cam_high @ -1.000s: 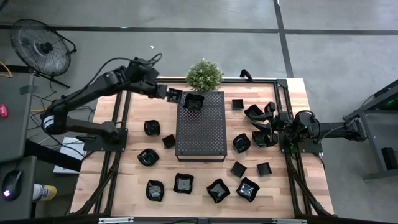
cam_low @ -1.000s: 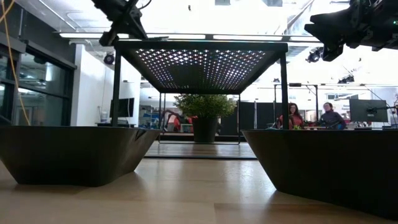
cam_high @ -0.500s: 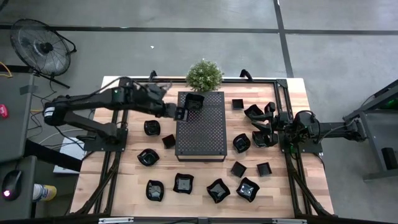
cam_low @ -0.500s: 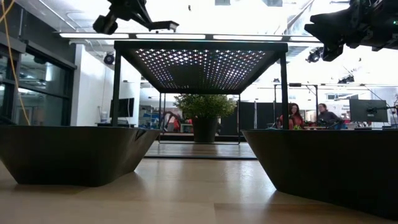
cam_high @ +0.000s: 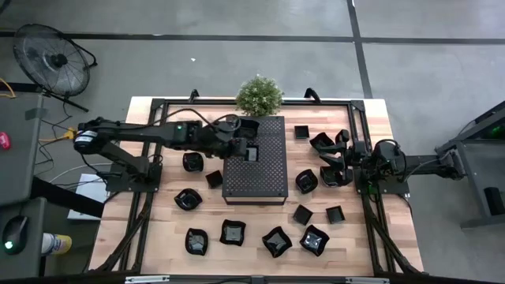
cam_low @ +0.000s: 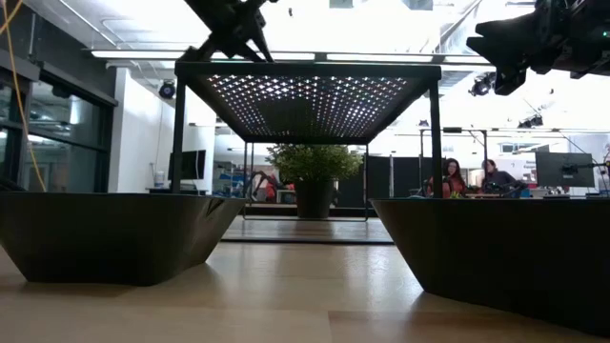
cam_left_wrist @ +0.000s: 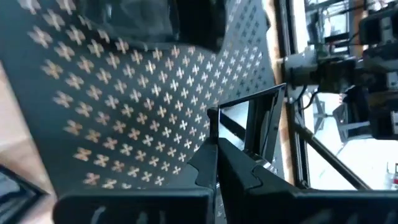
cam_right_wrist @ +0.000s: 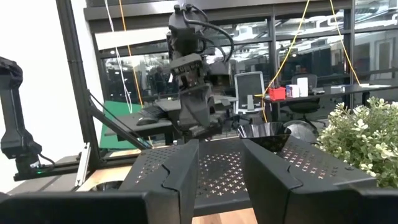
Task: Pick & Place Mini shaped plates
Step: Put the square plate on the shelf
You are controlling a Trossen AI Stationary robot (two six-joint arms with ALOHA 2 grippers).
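Note:
My left gripper [cam_high: 246, 151] reaches from the table's left over the black perforated tray [cam_high: 254, 177] and is shut on a small square glossy mini plate [cam_left_wrist: 249, 121]. Another mini plate [cam_high: 248, 126] sits on the tray's far left corner. Several more mini plates lie on the wooden table around the tray, such as one at the near side [cam_high: 233, 232] and one on the right [cam_high: 306, 181]. My right gripper [cam_right_wrist: 221, 168] waits open at the table's right edge [cam_high: 346, 162], with nothing between its fingers. My left gripper pinches the square plate's rim [cam_left_wrist: 219, 129] at one side between its two fingers. The fingers slant down from the table's left. The plate is tilted in the hold, above the tray's left half [cam_high: 252, 154]; whether it touches the tray I cannot tell.
A potted plant [cam_high: 259, 95] stands just beyond the tray's far edge. A black frame [cam_high: 158, 101] runs round the table top. In the low view two plates [cam_low: 114, 233] [cam_low: 505, 252] stand close in front. A fan [cam_high: 51, 59] is on the floor at the far left.
My left gripper has swung from the tray's far left corner toward the table's right and near edge, out over the tray. It has come lower and rolled its wrist. It has stayed shut and carried the square plate along. The plate on the tray's corner has stayed put.

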